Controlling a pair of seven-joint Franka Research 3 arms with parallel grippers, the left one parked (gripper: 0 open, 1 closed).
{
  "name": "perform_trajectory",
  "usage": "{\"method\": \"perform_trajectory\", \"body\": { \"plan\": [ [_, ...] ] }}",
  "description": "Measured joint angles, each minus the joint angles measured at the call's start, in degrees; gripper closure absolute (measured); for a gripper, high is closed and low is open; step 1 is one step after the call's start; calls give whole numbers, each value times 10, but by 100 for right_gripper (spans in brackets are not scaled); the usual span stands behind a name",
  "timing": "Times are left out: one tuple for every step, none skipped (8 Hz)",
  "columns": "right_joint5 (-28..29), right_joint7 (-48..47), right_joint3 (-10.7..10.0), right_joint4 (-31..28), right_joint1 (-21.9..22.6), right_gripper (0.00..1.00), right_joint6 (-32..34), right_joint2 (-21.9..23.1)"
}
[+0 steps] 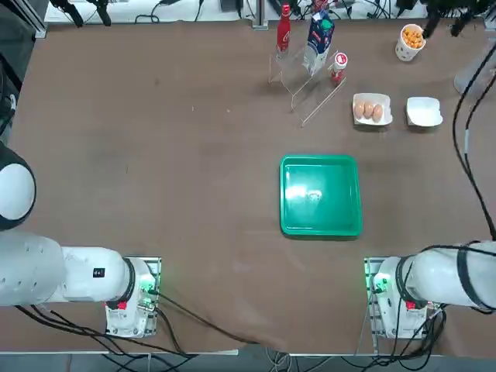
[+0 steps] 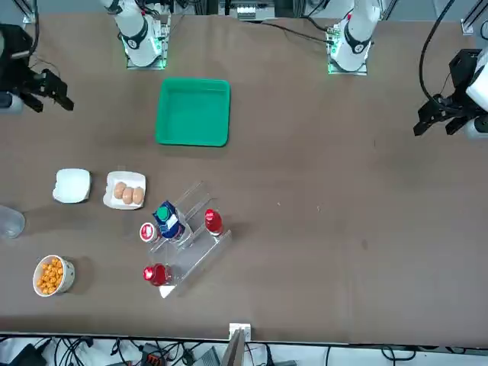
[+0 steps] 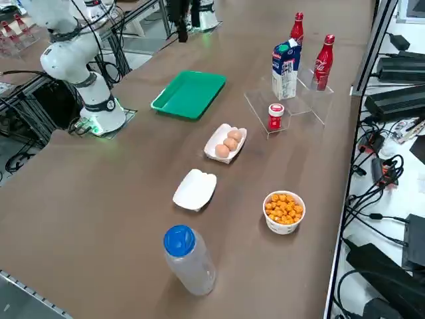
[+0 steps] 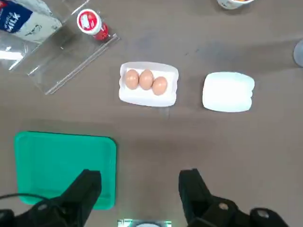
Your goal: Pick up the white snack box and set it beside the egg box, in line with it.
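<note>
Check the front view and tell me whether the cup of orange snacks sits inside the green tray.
No, the cup stands on the brown table.

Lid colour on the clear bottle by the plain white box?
Blue; the lid shows best in the right side view.

Below the right gripper's (image 4: 139,175) open fingers (image 4: 89,185), the brown table (image 4: 147,137) bears the green tray (image 4: 66,165) nearby; beyond them, the egg box (image 4: 147,98), white snack box (image 4: 228,91), snack cup (image 3: 283,216), bottle (image 3: 191,260) and a seemingly plastic stand (image 4: 59,71).
</note>
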State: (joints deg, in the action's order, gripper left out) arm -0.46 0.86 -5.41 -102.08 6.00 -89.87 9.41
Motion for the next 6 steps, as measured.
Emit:
{"method": "perform_trajectory", "body": {
  "plan": [
    [0,-1,0,-15,0,0,-6,12],
    [0,-1,-1,-15,-3,0,-11,14],
    [0,-1,-3,-10,-10,0,-12,11],
    [0,-1,-4,6,-13,0,-7,-1],
    [0,0,-4,26,-14,0,-1,-17],
    [0,0,-4,40,-14,0,3,-32]
  ]
}}
